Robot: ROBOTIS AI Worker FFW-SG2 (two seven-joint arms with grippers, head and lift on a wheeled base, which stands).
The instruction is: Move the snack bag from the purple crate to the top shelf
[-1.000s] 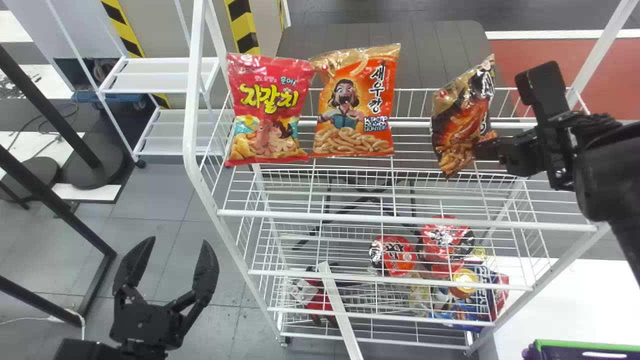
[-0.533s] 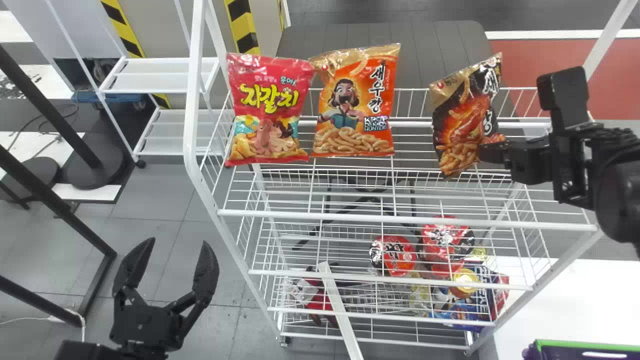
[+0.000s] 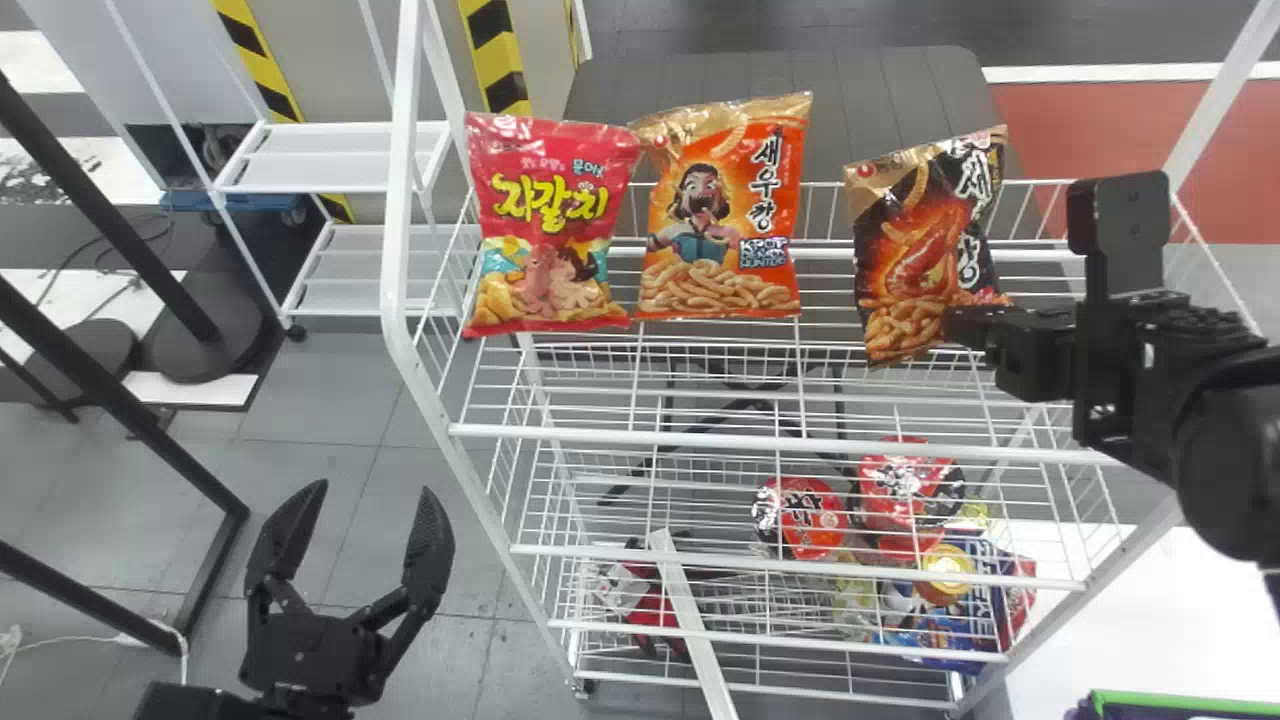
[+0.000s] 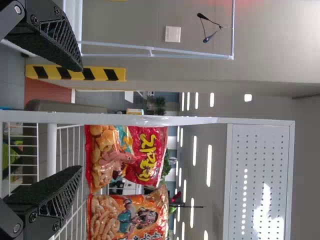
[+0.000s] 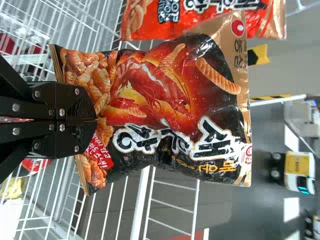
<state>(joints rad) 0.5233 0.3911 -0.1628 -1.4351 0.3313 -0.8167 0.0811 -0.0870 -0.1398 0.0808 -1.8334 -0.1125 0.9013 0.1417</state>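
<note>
At the right of the top shelf, my right gripper is shut on the lower part of the black snack bag, which stands nearly upright with a slight tilt. In the right wrist view the right gripper pinches the bag's bottom end, and the black bag faces the camera. My left gripper is parked at the lower left of the head view, open with nothing between its fingers; the left gripper also stands open in the left wrist view. A corner of the purple crate shows at bottom right.
A red snack bag and an orange snack bag stand side by side at the top shelf's left and middle. Lower shelves hold red cups and other packages. The rack's white post rises between the left gripper and the bags.
The right gripper has lowered somewhat, and the black bag has turned to show more of its front and shifted slightly left. The whole head view has shifted a little. The left gripper stays open.
</note>
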